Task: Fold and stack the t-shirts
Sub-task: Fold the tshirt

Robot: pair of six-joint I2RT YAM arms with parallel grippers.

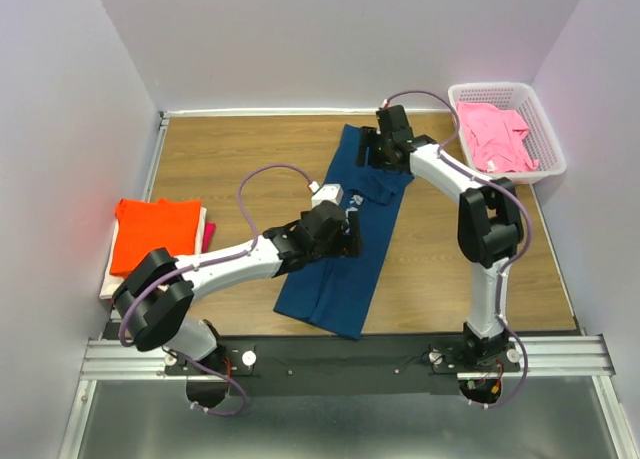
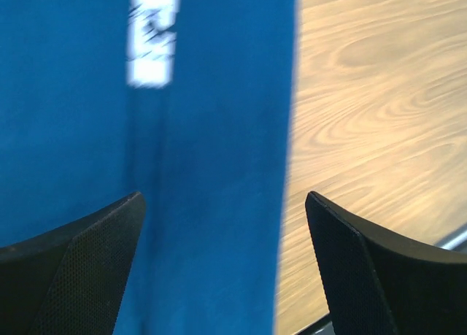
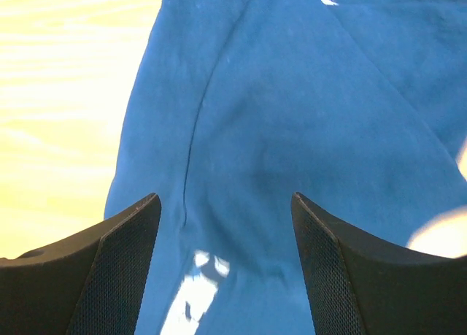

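Left gripper (image 1: pixel 343 231), jaws spread wide and empty, hangs over the middle of the navy t-shirt (image 1: pixel 340 284), while the right gripper (image 1: pixel 372 151), likewise spread and holding nothing, hovers above the garment's far end. The navy tee lies as a long narrow strip down the centre of the wooden table (image 1: pixel 220 159), its sleeves apparently turned in and its white chest print (image 2: pixel 152 36) showing ahead of the left fingers. By the look of it, the lengthwise fold is done and the crosswise fold has not begun. The next move would call for the grippers to drop to the cloth and straighten the strip. An orange t-shirt (image 1: pixel 155 234) tops a folded stack at the table's left edge, the likely destination. A pink t-shirt (image 1: pixel 495 139) lies crumpled in the white basket (image 1: pixel 551 139) at the far right, well apart and not yet folded.
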